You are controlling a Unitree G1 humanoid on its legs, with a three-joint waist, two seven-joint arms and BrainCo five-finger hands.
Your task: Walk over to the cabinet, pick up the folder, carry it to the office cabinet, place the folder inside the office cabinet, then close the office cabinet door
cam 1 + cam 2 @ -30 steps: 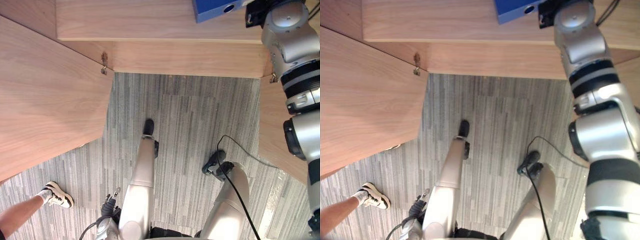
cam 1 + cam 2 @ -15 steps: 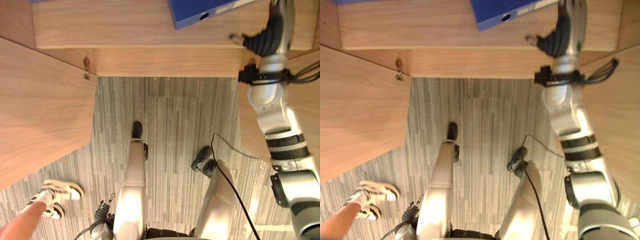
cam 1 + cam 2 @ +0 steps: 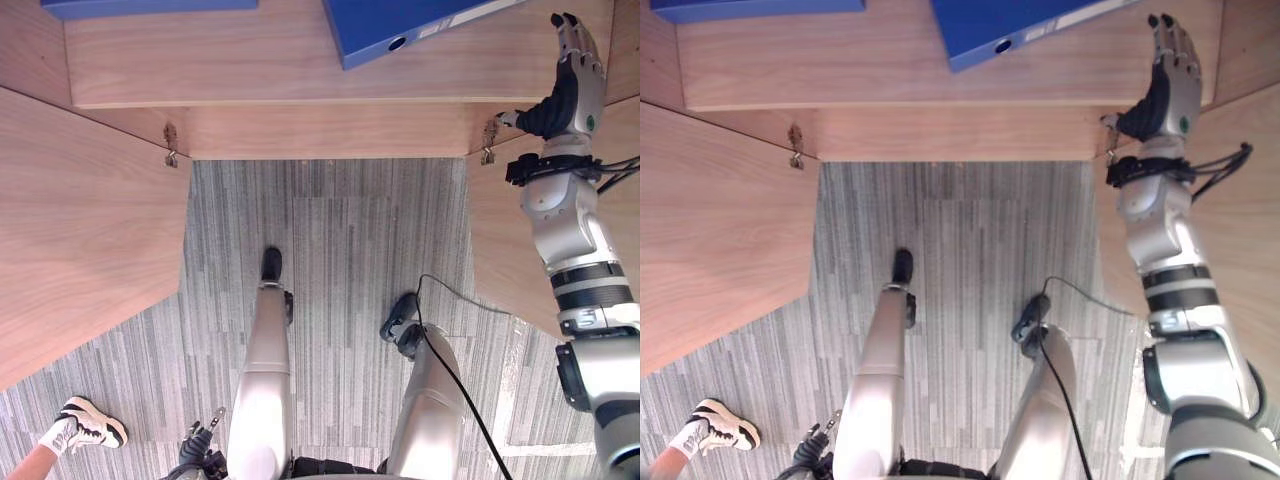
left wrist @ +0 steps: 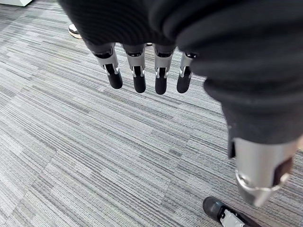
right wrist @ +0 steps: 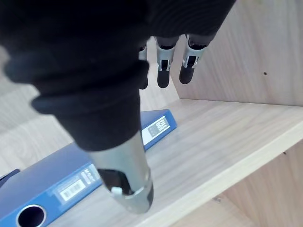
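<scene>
Left eye view: blue folder lies flat on the wooden shelf of the office cabinet, spine facing out, a round finger hole at one end of the spine. A white label strip runs along the spine; its print is too small to read. In the right wrist view the spine carries a barcode sticker and a second white label with dark print, not legible. Second blue folder sits further left on the same shelf, well apart from the first.

Right hand is raised at the right end of the shelf, fingers straight and released, holding nothing, near the folder but not touching it. Left hand hangs low over the floor, fingers straight and relaxed, empty.

Cabinet is light wood grain. Both doors stand open: left door swung wide, right door beside the right arm, with metal hinges at the corners. Side wall of the cabinet is bare wood with a small hole.

Floor is grey carpet in striped tiles. A person's white and black sneaker stands on the carpet by the left door.
</scene>
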